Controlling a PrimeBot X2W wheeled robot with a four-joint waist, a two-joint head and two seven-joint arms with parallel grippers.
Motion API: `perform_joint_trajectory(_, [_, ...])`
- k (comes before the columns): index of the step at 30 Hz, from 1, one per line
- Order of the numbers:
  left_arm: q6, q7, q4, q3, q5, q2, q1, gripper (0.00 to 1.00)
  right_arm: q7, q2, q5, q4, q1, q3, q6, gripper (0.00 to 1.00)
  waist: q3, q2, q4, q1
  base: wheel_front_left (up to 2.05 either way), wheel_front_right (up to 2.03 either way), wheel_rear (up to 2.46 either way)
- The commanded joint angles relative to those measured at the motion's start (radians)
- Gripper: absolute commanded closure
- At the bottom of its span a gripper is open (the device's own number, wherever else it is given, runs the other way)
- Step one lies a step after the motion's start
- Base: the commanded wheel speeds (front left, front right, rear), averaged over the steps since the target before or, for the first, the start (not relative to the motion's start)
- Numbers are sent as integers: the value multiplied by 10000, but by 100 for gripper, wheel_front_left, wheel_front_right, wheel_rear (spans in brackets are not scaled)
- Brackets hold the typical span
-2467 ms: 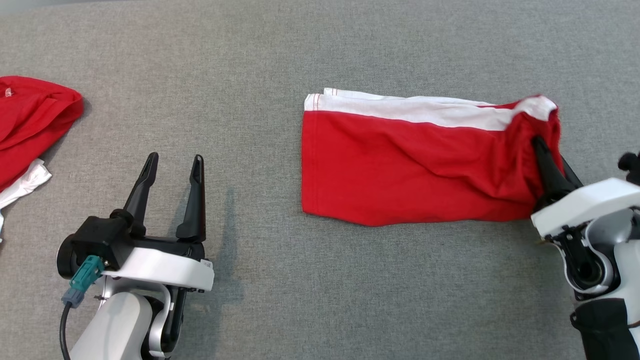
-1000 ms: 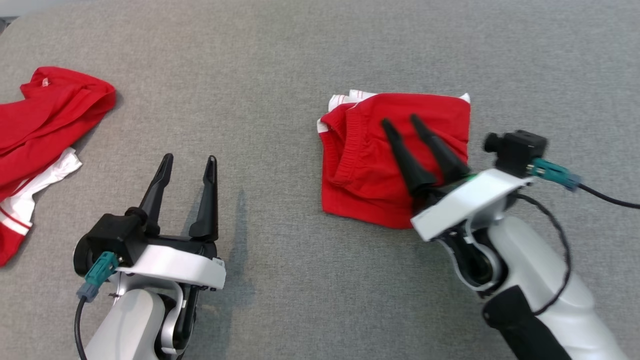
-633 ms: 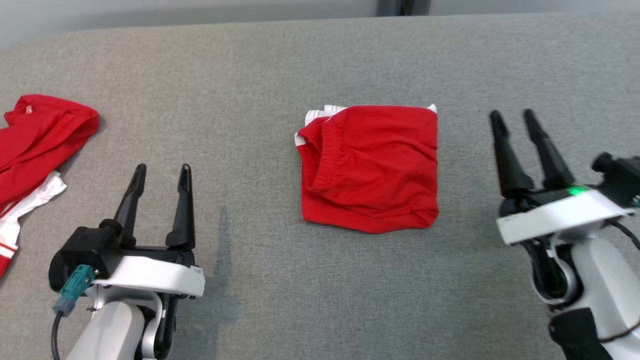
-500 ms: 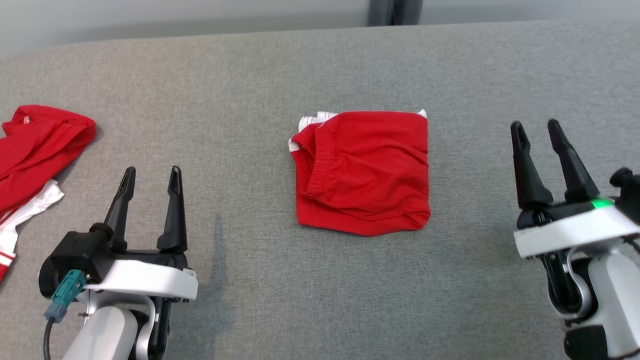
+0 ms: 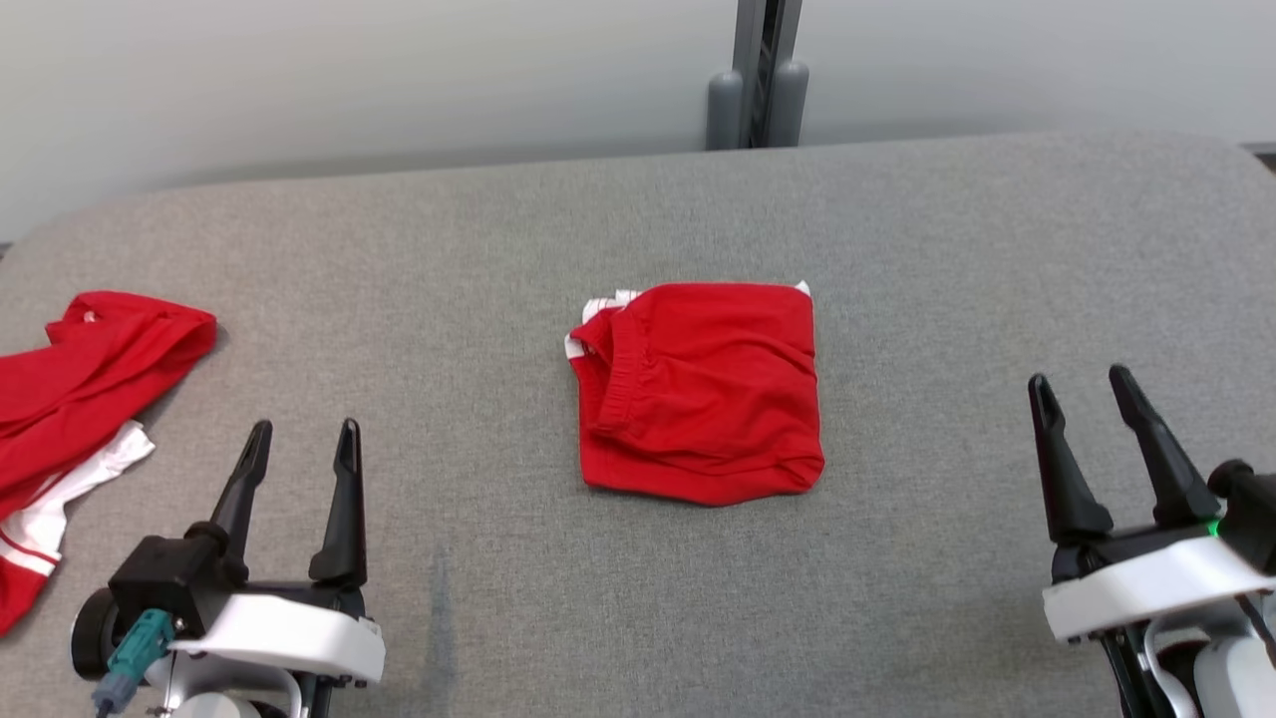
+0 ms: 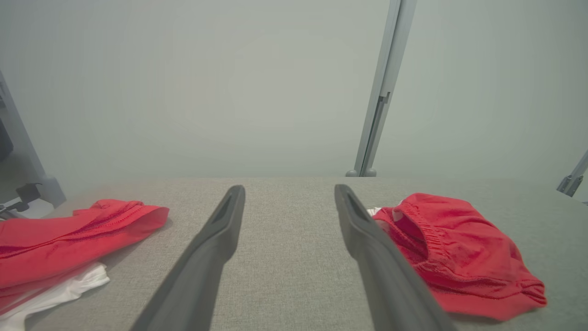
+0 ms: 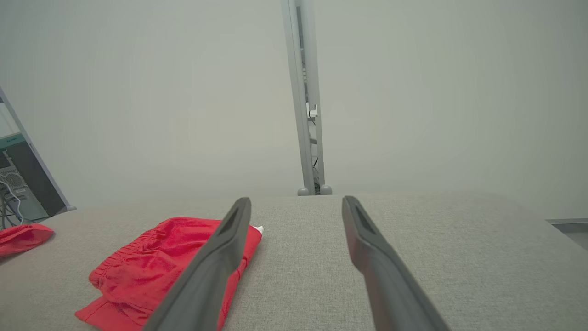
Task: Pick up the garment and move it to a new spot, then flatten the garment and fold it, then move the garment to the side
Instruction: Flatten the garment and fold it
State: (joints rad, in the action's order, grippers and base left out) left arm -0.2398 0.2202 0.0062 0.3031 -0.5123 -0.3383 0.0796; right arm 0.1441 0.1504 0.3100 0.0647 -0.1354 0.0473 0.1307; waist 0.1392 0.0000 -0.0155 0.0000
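On the middle of a grey, cloth-covered table (image 5: 638,618), the garment (image 5: 703,389) is lying folded into a compact, nearly square red bundle. An elastic waistband is curving down its left side. Slivers of white fabric are peeking out at its 2 far corners. Both grippers are sitting well apart from it, 1 on each side, nearer the robot.

At the lower left of the head view, the left gripper (image 5: 305,429) is pointing its 2 dark fingers away from the robot. Its jaws are standing wide apart, with bare table showing between them. At the lower right, the right gripper (image 5: 1079,377) is pointing the same way, leaning slightly left. Its jaws are also standing wide apart over bare table, and a small green light is glowing on its wrist.

Along the table's left edge, a second garment (image 5: 90,369) is lying crumpled, red with a white part, and is running out of the frame.

Behind the table's far edge, a grey post (image 5: 758,70) is standing against a pale wall (image 5: 349,80).

From the left wrist, the folded garment is showing just right of the fingers. From the right wrist, it is showing at the left, partly hidden behind 1 finger.
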Motion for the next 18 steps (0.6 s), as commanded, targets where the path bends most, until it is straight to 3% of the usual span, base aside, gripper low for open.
perform_joint_trajectory(1, [-50,-44,-55,14,-60,-95,-169,0,-119,-29,-36,-139,285,-100,1,0,-327,0,16,0,0,0,0])
perform_joint_trajectory(18, [-356,-502,-453,317,-160,-180,-1243,0,-972,-349,-482,-963,1859,-701,1,0,-1431,0,42,0,0,0,0])
